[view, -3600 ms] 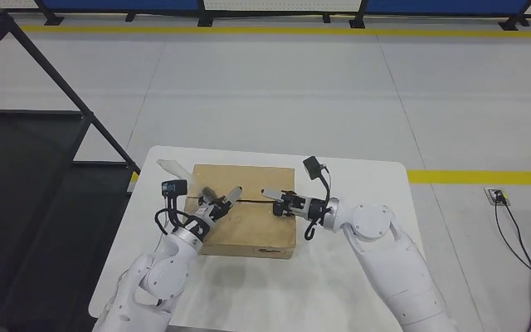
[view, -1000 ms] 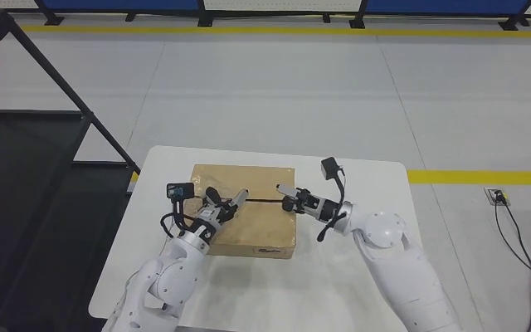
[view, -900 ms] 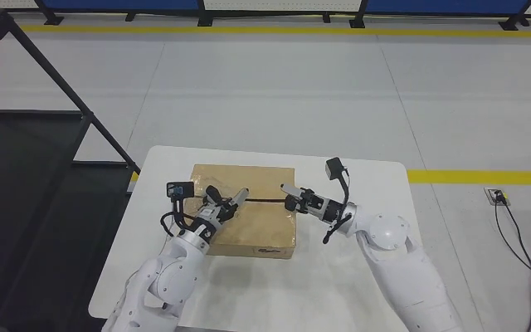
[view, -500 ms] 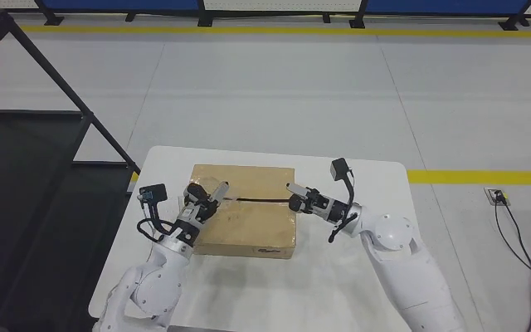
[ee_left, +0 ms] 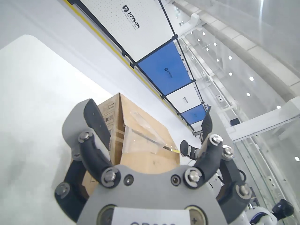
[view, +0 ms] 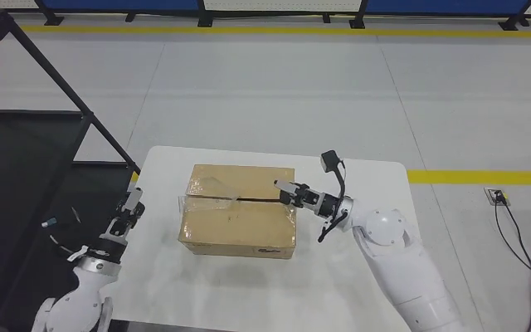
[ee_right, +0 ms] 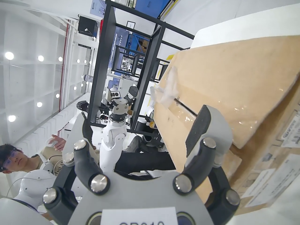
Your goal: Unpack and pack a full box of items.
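Note:
A brown cardboard box (view: 239, 214) sits in the middle of the white table (view: 348, 274), its top flaps closed along a dark seam (view: 249, 200). Clear tape (view: 196, 191) is loose and crumpled at the seam's left end. My right gripper (view: 285, 190) is open at the box's right top edge, level with the seam; one finger (ee_right: 204, 127) hangs over the box top (ee_right: 234, 87). My left gripper (view: 130, 205) is open and empty near the table's left edge, well away from the box (ee_left: 140, 139), which shows between its fingers (ee_left: 97, 120).
A black metal rack (view: 58, 158) stands just left of the table. Bare tabletop lies on both sides of the box and in front of it. A yellow floor line (view: 465, 176) runs to the right.
My left arm has drawn back from the box top to the table's left edge, gripper open. The right gripper has stayed at the box's right end, shifting slightly.

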